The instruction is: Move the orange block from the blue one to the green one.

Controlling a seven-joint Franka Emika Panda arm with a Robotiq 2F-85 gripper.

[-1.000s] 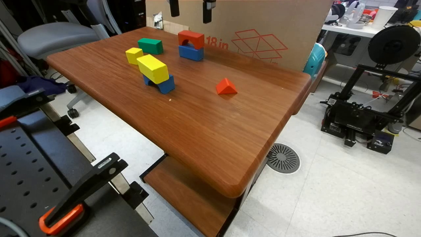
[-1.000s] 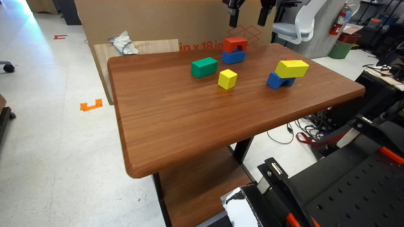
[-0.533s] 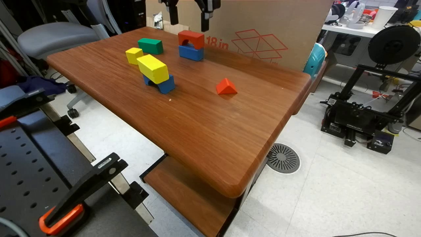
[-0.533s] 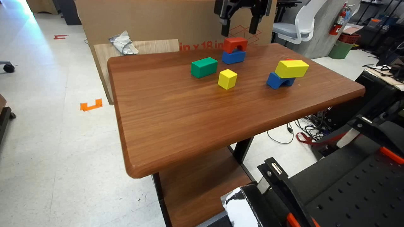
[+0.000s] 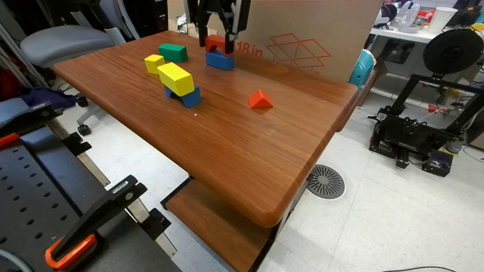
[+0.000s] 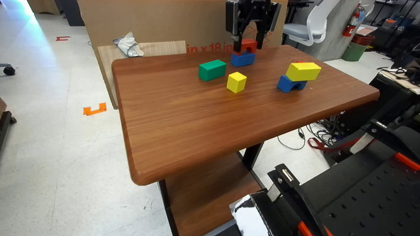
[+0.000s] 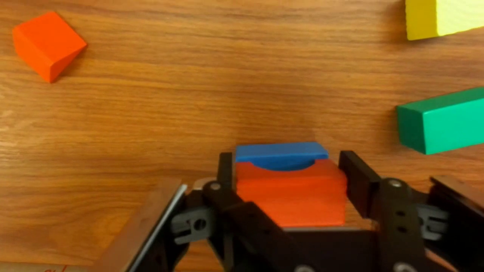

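Brown cardboard [image 5: 336, 22], printed in red, stands behind the worktop [image 5: 242, 139] in both exterior views. A grey chair [image 5: 68, 43] and, well apart from it, a black printer [image 5: 408, 132] show beyond the worktop in an exterior view. A red extinguisher [image 6: 351, 21] and, below it, a green bin [image 6: 354, 51] appear toward the far side in an exterior view. On the worktop the orange block [image 7: 297, 192] (more red than orange, really, and arched on its underside) sits atop the blue block [image 5: 219, 61]. The fingers [image 7: 357, 185] point down over these two and straddle the orange block, one close against each end. They stand apart with it between them, but whether they grip it or only flank it, I cannot tell. To one side, the green block [image 6: 212, 70] lies on a long face. Near it, with a gap between, stands the yellow cube [image 6: 236, 82]. Well apart from the orange block, the yellow bar [image 5: 176, 80] lies over the blue arch [image 6: 284, 83], skewed and jutting past it. The wedge [image 7: 49, 45], orange too, rests by itself with its ridge up; an exterior view shows just a scrap of it behind the yellow bar.
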